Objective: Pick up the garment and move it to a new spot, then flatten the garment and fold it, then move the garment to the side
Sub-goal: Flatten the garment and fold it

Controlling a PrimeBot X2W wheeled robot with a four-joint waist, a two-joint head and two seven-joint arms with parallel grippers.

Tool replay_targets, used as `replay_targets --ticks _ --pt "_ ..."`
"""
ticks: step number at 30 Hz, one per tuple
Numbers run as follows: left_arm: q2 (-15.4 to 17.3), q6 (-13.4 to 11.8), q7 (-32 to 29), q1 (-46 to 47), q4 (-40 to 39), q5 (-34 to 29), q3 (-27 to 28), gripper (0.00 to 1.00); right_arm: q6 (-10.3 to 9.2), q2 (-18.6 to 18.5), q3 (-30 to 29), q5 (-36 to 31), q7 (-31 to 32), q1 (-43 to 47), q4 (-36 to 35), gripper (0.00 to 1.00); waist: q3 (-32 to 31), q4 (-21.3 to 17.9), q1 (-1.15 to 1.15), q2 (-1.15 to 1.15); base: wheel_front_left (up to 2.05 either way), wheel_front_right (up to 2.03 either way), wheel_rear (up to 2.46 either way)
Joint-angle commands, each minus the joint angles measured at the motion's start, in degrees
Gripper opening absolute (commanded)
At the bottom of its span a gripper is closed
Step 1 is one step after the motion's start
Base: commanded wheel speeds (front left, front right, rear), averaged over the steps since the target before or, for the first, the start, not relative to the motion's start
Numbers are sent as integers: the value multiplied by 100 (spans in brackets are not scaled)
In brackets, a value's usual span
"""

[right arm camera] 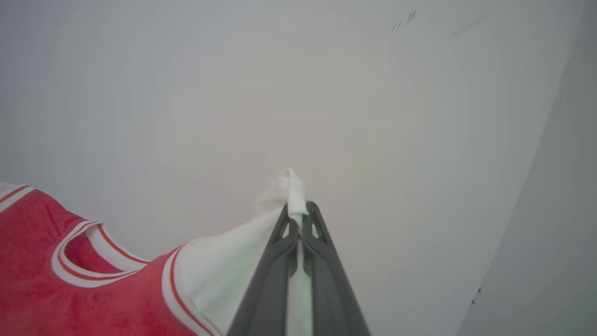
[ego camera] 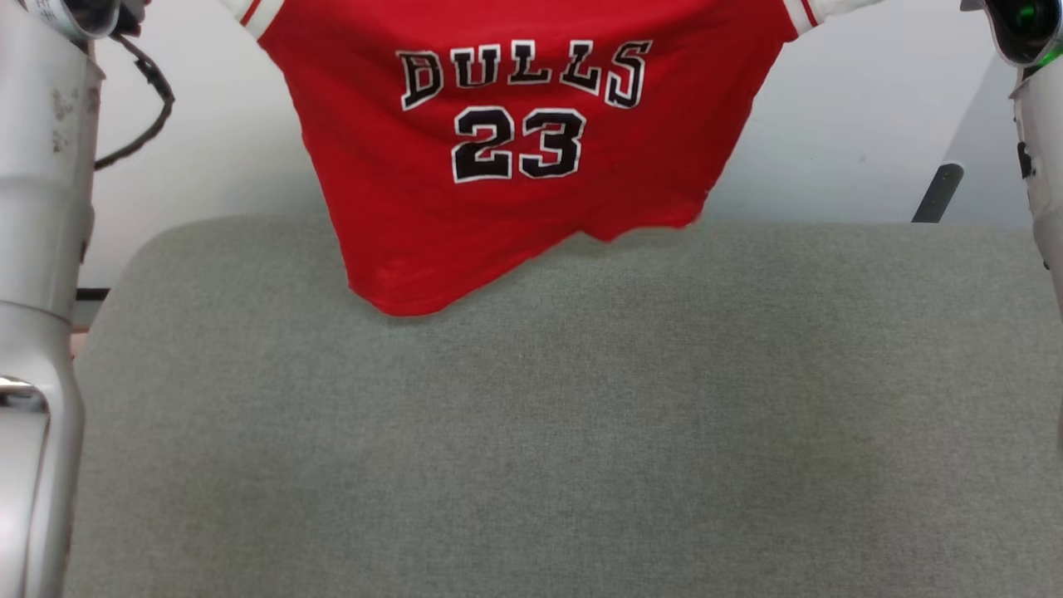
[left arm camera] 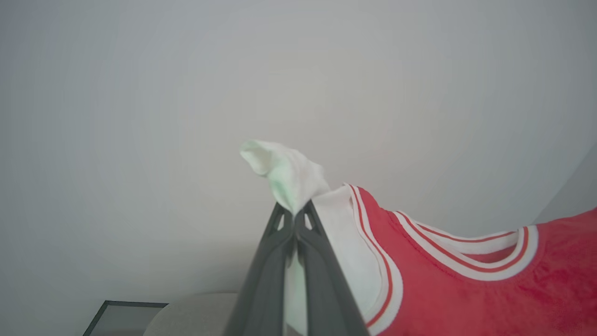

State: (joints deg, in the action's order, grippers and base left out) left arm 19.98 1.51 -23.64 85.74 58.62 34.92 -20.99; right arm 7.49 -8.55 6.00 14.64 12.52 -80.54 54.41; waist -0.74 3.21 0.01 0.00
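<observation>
The grey cloth-covered desk [ego camera: 531, 457] lies nearest. Over its far part hangs the shirt [ego camera: 515, 208], spread wide. It is red, with black, white-edged "BULLS" and "23", white sleeves and red-and-white striped trim, and its hem dips lower on the left. Higher up, the left claw [left arm camera: 295, 215] is pinched tight on the left sleeve tip, and the right claw [right arm camera: 298, 210] likewise grips the right sleeve.

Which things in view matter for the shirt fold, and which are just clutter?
Job: red BULLS 23 T-shirt, held aloft; left gripper and right gripper, both shut on it.
Just about: grey fabric surface below, black cable, dark bar.
</observation>
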Motion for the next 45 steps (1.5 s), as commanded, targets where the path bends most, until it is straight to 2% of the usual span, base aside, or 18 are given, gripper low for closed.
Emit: replay_targets --ticks 1,7,13,16,23,27,32,37,45 --pt "-15 50 44 68 24 11 -11 0 0 -18 19 70 -46 -81 66 0 34 17 -1 0 0 0 0" --pt "1 141 206 241 90 13 -36 0 0 -52 79 168 -178 -469 400 0 449 13 -1 0 0 0 0" --pt "67 169 583 616 -14 -94 -80 0 0 -101 111 106 -446 -974 541 0 1334 -33 -1 0 0 0 0" --pt "95 101 906 898 -80 -157 -55 0 0 -162 99 2 -713 -1278 587 0 1812 -63 -1 0 0 0 0" --pt "101 46 1653 1816 -182 -253 9 0 0 -367 15 -659 -1734 -2110 593 0 3050 -79 -1 0 0 0 0" --pt "54 108 1993 2342 -230 -215 90 0 0 -501 -8 -1162 -2247 -2640 510 0 3881 30 -1 0 0 0 0" --pt "-20 210 2523 2556 -116 -187 121 0 -1 -508 -175 -1610 -2551 -2890 636 0 4622 230 -1 0 0 0 0" --pt "-138 306 2840 2288 239 -60 164 0 -1 -340 -307 -1875 -2674 -2699 901 0 4839 323 -1 0 0 0 0" --pt "-345 511 2938 1689 812 -5 -43 0 -2 -203 -188 -1751 -2750 -2289 1388 0 4244 454 -1 0 0 0 0"
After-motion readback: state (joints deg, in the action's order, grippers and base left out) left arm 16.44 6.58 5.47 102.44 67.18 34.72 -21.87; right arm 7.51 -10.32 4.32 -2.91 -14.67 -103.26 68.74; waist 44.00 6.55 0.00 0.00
